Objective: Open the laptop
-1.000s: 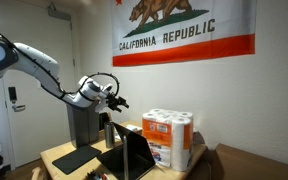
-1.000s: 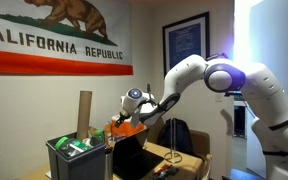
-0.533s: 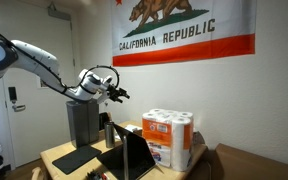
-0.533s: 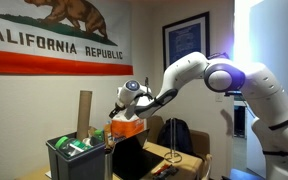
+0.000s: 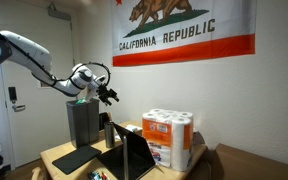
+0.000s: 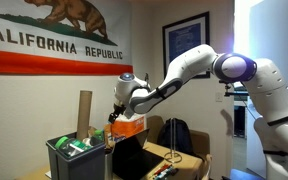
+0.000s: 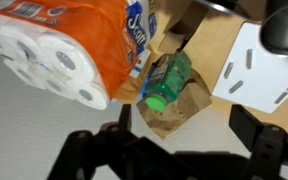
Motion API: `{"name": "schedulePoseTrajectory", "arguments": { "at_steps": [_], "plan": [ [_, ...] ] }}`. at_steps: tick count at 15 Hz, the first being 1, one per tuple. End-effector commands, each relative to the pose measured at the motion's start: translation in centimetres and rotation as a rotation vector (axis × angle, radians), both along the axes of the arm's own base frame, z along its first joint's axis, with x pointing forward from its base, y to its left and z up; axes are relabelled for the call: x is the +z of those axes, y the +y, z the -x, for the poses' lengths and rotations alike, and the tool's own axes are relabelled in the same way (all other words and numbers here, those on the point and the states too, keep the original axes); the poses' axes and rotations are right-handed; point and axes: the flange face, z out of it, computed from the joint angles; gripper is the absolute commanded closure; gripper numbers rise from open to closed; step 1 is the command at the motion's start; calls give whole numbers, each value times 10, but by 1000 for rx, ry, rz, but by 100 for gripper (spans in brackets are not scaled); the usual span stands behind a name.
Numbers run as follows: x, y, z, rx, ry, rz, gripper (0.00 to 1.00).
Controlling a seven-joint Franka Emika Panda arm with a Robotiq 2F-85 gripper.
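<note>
The laptop (image 5: 130, 157) stands on the wooden table with its lid raised and the dark screen upright. It also shows in an exterior view (image 6: 134, 160) as a dark panel. Its lid's edge shows at the top of the wrist view. My gripper (image 5: 108, 94) hangs in the air well above and behind the laptop, near the top of the tall dark grey box (image 5: 82, 123), touching nothing. In an exterior view my gripper (image 6: 117, 110) sits above the orange pack. In the wrist view my gripper (image 7: 184, 150) is open and empty, with both dark fingers (image 7: 119, 140) wide apart.
A toilet-paper pack (image 5: 169, 138) stands beside the laptop and fills the upper left of the wrist view (image 7: 64, 50). A flat black pad (image 5: 74, 158) lies at the table's front. A green bottle (image 7: 166, 80) lies in a brown bag (image 7: 174, 112). A grey bin (image 6: 79, 155) holds a cardboard tube (image 6: 84, 112).
My gripper has risen and pulled back from above the laptop towards the tall grey box. The laptop lid stays upright.
</note>
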Motion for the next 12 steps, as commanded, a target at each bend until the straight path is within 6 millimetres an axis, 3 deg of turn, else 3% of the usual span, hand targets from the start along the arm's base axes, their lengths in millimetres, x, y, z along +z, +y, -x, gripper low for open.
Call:
{"name": "schedulePoseTrajectory", "arguments": {
  "at_steps": [1, 8, 12],
  "plan": [
    [4, 30, 43, 91, 157, -77, 0],
    [-42, 131, 94, 292, 432, -353, 0],
    [-61, 162, 116, 335, 649, -457, 0]
  ]
}}
